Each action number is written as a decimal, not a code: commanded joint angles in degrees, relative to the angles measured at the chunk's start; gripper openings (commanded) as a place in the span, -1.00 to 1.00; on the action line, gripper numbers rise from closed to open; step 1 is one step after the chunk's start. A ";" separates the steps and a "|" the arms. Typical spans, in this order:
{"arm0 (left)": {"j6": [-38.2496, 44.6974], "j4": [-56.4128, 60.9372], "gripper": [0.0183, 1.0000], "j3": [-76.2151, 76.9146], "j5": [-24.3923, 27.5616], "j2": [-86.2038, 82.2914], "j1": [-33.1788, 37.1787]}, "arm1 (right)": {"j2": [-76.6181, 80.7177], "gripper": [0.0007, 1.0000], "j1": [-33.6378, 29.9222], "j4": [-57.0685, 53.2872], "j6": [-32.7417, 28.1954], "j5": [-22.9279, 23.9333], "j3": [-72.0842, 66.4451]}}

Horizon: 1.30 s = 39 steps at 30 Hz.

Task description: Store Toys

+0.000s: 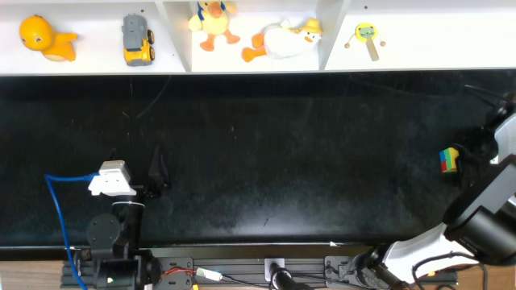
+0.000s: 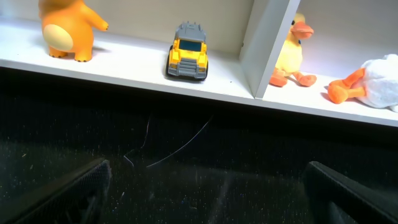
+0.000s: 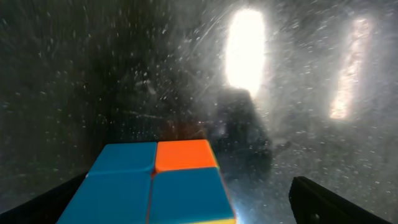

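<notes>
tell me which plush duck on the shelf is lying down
The white duck lies on its side; the yellow duck beside it sits upright.

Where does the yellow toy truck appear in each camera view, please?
Top view: toy truck in the shelf's left compartment, right of the orange figure.
Left wrist view: toy truck upper centre, between orange figure and white divider.
Right wrist view: black table and cube instead.
Shared landmark: the orange figure.
</notes>
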 commanded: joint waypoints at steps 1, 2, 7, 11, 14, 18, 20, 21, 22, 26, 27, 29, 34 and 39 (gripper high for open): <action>-0.42 -0.04 1.00 -0.20 0.76 -0.52 -0.50 | -0.13 0.93 1.01 1.14 -1.16 1.16 -0.13; -0.42 -0.04 1.00 -0.20 0.74 -0.52 -0.50 | -0.04 0.89 1.25 1.44 -1.53 1.16 -0.13; -0.42 -0.04 1.00 -0.20 0.76 -0.52 -0.50 | 0.28 0.74 2.71 2.62 -2.73 2.67 -0.13; -0.42 -0.04 1.00 -0.20 0.74 -0.52 -0.50 | 0.33 0.52 3.54 3.28 -2.73 3.13 -0.15; -0.42 -0.04 0.99 -0.20 0.76 -0.52 -0.50 | 0.33 0.37 3.89 3.43 -2.71 3.52 -0.15; -0.42 -0.04 1.00 -0.20 0.76 -0.52 -0.50 | 0.35 0.23 3.98 3.48 -2.71 4.09 -0.15; -0.42 -0.04 1.00 -0.20 0.76 -0.52 -0.50 | 0.35 0.21 3.98 3.48 -2.71 4.13 -0.15; -0.42 -0.04 1.00 -0.20 0.76 -0.52 -0.50 | 0.35 0.19 3.98 3.48 -2.71 4.13 -0.15; -0.42 -0.04 1.00 -0.20 0.74 -0.52 -0.50 | 0.35 0.18 3.98 3.48 -2.71 4.11 -0.15; -0.42 -0.04 1.00 -0.20 0.74 -0.52 -0.50 | 0.35 0.12 3.98 3.23 -2.75 4.11 -0.15; -0.42 -0.04 1.00 -0.20 0.76 -0.52 -0.50 | 0.33 0.10 3.98 3.08 -3.02 4.04 -0.15; -0.42 -0.04 1.00 -0.20 0.74 -0.52 -0.50 | 0.33 0.08 3.98 2.84 -4.07 3.76 -0.11; -0.42 -0.04 1.00 -0.20 0.76 -0.52 -0.50 | 0.26 0.02 3.98 0.17 -5.11 3.67 0.74; -0.42 -0.04 1.00 -0.20 0.76 -0.52 -0.50 | 0.15 -0.03 3.98 -5.20 -5.70 3.63 4.20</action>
